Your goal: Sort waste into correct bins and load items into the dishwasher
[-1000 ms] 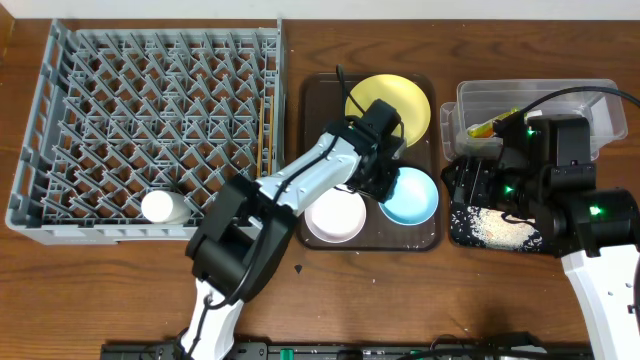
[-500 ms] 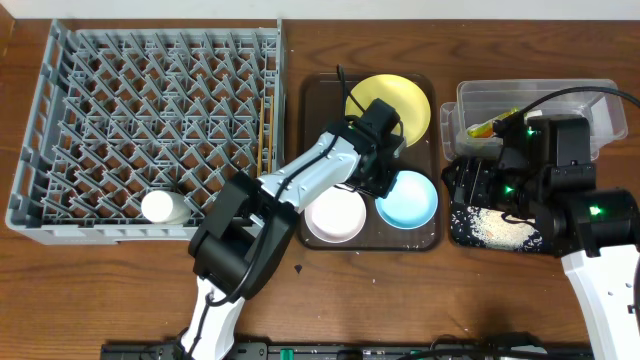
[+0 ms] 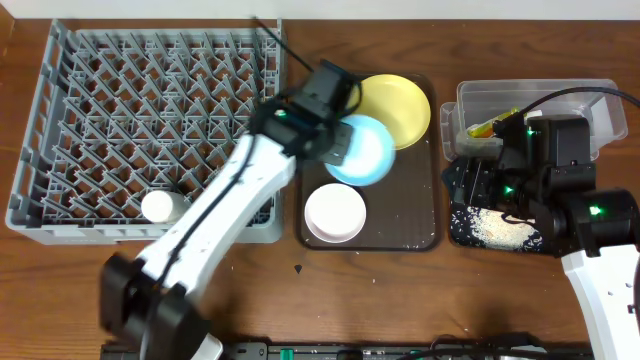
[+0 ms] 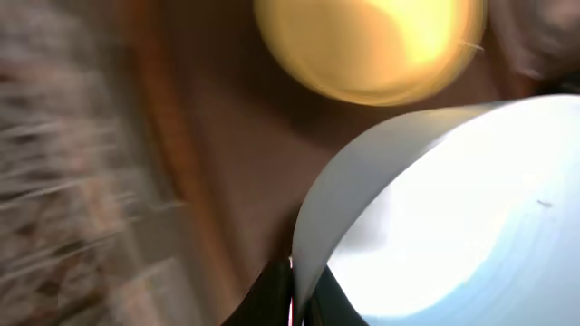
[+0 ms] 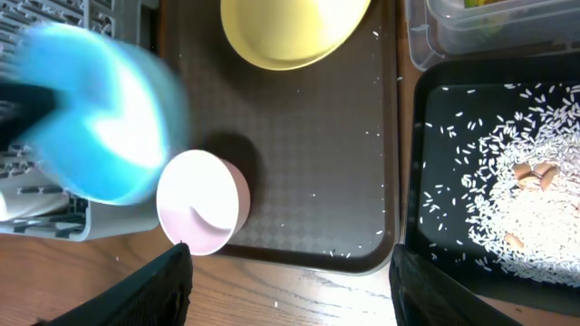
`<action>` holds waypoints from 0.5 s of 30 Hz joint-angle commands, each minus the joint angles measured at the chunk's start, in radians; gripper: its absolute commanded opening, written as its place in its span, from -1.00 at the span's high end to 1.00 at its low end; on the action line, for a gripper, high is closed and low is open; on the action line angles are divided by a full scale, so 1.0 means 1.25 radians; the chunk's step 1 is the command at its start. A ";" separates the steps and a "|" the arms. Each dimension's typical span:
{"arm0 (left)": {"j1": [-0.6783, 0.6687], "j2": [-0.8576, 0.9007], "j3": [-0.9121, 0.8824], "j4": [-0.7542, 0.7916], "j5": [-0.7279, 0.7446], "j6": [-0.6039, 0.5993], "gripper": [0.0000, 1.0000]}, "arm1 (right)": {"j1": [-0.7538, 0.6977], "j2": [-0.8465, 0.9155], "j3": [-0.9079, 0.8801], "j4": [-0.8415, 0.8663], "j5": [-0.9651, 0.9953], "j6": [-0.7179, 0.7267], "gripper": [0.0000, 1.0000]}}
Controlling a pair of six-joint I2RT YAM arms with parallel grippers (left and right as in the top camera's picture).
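My left gripper point(image 3: 338, 140) is shut on the rim of the light-blue bowl point(image 3: 362, 150) and holds it above the brown tray, next to the yellow plate point(image 3: 400, 105). In the left wrist view the fingers point(image 4: 294, 294) pinch the bowl's rim point(image 4: 435, 208), all blurred. The white bowl point(image 3: 335, 212) sits on the tray's front. The grey dish rack point(image 3: 120, 130) is at the left. My right gripper point(image 5: 290, 290) is open and empty over the black tray point(image 3: 462, 232) of rice point(image 3: 495, 228). The clear tub point(image 3: 590, 105) holds the yellow-green wrapper point(image 3: 488, 127). Chopsticks and crumpled paper are hidden.
The brown serving tray point(image 3: 405, 215) carries a few stray rice grains point(image 5: 353, 249). A white round object point(image 3: 160, 207) lies near the middle of the rack's front. The wooden table edge runs along the front.
My left gripper has lifted the light-blue bowl off the brown tray and swung it up and left toward the rack. The right arm has not moved.
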 commanded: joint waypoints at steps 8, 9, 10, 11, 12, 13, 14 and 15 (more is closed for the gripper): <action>0.064 -0.051 0.001 -0.148 -0.648 -0.029 0.85 | -0.002 0.001 0.004 -0.003 0.003 -0.017 -0.41; 0.071 -0.047 -0.004 -0.157 -0.689 -0.040 0.85 | -0.002 0.001 0.004 -0.003 0.003 -0.016 -0.41; 0.079 -0.042 -0.009 -0.163 -0.728 -0.048 0.85 | -0.002 0.001 0.004 -0.003 0.003 -0.016 -0.41; 0.087 -0.038 -0.013 -0.165 -0.761 -0.049 0.85 | -0.002 0.001 0.004 -0.003 0.003 -0.016 -0.40; 0.096 -0.034 -0.017 -0.165 -0.792 -0.049 0.85 | -0.002 0.001 0.004 -0.003 0.003 -0.016 -0.41; 0.104 -0.032 -0.021 -0.165 -0.822 -0.051 0.85 | -0.002 0.001 0.004 -0.003 0.003 -0.016 -0.41; 0.113 -0.028 -0.025 -0.164 -0.855 -0.064 0.85 | -0.002 0.001 0.004 -0.003 0.003 -0.016 -0.41; 0.121 -0.025 -0.028 -0.165 -0.883 -0.078 0.85 | -0.002 0.001 0.004 -0.002 0.003 -0.016 -0.41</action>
